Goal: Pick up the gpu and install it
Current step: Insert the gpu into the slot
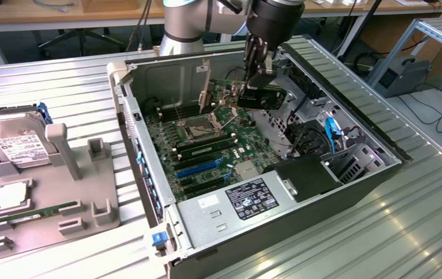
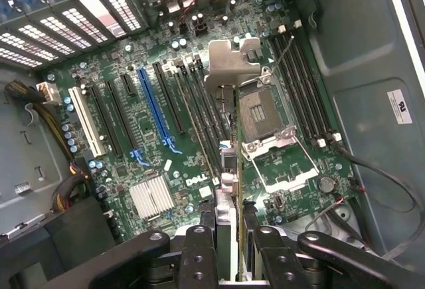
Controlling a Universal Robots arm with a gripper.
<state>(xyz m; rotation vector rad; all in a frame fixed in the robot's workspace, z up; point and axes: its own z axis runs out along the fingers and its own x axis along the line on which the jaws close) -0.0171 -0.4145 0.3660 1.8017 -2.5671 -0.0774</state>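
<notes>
The gpu (image 1: pixel 262 96) is a thin dark card hanging inside the open computer case (image 1: pixel 139 133), above the far end of the motherboard (image 1: pixel 205 145). My gripper (image 1: pixel 257 74) reaches down from above and is shut on the card's upper edge. In the wrist view the gpu (image 2: pixel 229 173) shows edge-on, running from between my fingers (image 2: pixel 199 252) out to its silvery bracket (image 2: pixel 232 66). It hovers over the strip between the memory slots and the bare CPU socket (image 2: pixel 265 113). The long blue slot (image 2: pixel 156 106) lies off to one side of the card, apart from it.
On the exterior view's left, a grey fixture (image 1: pixel 89 197) holds a silver hard drive (image 1: pixel 15 142), a processor (image 1: pixel 11 197) and a green RAM stick (image 1: pixel 31 214). Inside the case are the power supply (image 1: pixel 244 200), drive bays (image 1: pixel 314 133) and loose cables (image 2: pixel 372 169).
</notes>
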